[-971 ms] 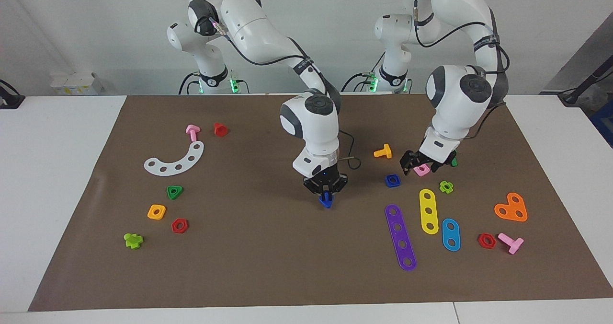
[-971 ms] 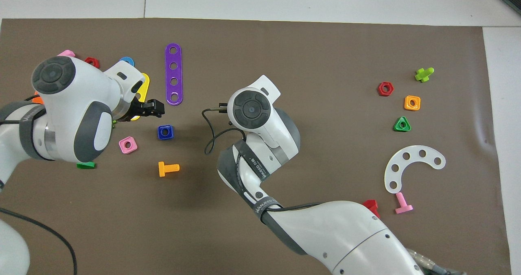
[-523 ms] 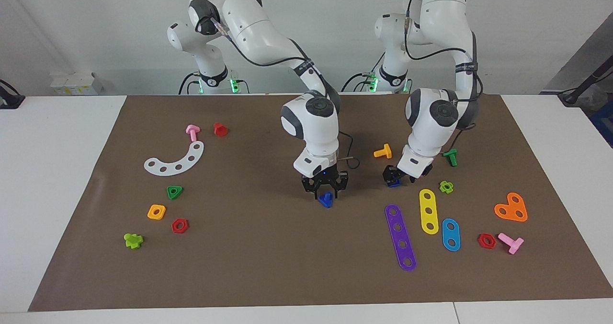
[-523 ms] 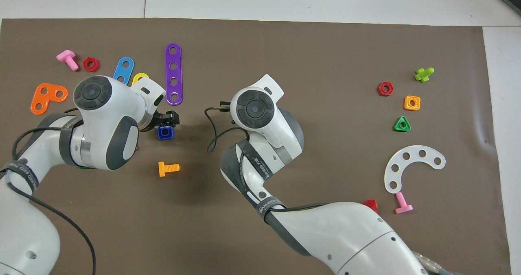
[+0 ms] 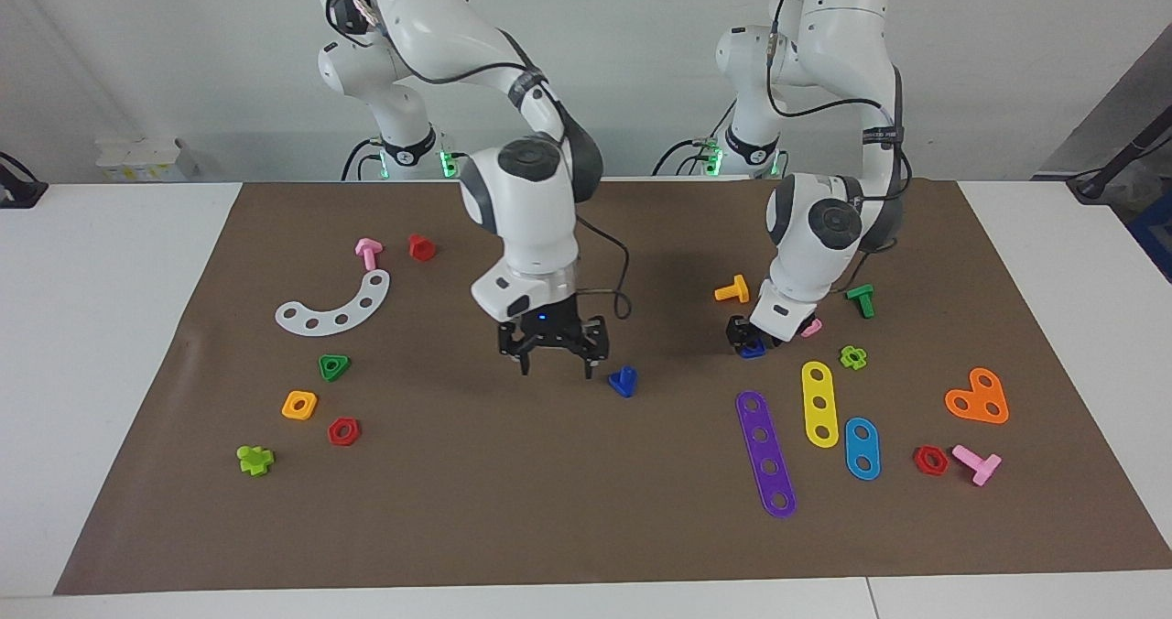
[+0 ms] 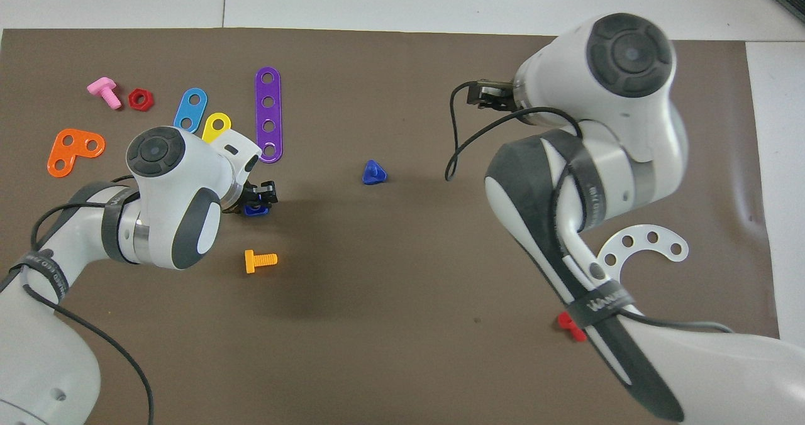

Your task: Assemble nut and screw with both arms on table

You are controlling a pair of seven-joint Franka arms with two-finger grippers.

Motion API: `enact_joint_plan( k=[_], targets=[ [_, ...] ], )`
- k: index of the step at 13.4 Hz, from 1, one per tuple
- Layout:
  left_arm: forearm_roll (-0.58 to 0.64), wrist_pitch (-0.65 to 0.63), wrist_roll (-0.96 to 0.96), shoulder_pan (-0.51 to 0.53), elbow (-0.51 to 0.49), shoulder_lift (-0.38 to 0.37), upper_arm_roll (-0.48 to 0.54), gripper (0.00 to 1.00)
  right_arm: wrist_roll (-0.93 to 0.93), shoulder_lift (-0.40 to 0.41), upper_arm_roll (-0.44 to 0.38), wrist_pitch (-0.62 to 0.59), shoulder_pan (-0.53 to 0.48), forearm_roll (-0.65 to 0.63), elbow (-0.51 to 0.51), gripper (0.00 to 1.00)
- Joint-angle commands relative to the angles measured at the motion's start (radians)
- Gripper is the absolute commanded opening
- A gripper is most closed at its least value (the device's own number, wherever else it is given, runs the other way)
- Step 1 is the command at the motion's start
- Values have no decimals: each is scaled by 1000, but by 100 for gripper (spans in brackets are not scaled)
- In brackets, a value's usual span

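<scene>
My white jointed right arm holds its black two-finger end effector (image 5: pixel 554 355) raised, fingers spread, pointing down. My left end effector (image 5: pixel 753 337) sits low at the counter, pointing down.

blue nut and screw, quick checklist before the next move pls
1. Screw free on the mat, head down: ok.
2. Right gripper open, off the screw: ok.
3. Left gripper down at the nut: ok.
4. Left gripper shut on the nut: cannot tell.
5. Mat between nut and screw free of other parts: ok.
6. Orange bolt apart from the left gripper: ok.
</scene>
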Motion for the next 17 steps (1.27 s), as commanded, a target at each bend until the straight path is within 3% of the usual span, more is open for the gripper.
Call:
enact_joint_plan(
  k=[1, 6, 11, 15, 17],
  targets=[
    [-16, -1, -25, -27, -22, -23, 15, 51, -108, -86, 19, -77, -86, 4, -45, 100],
    [-16, -6, -19, -25, -14, -21, 17, 4, -271, -198, 20, -267, -235, 7, -44, 100],
    [-38, -29, -26, -70, 126, 21, 14, 1, -320, -327, 16, -462, -321, 9, -32, 100],
    [-94, -107, -185, -177, 310, 107, 15, 1, -342, -373, 14, -508, -356, 0, -74, 100],
    [-101, -112, -256, -217, 355, 133, 15, 1, -349, -376, 14, -499, -352, 7, -96, 100]
  ],
)
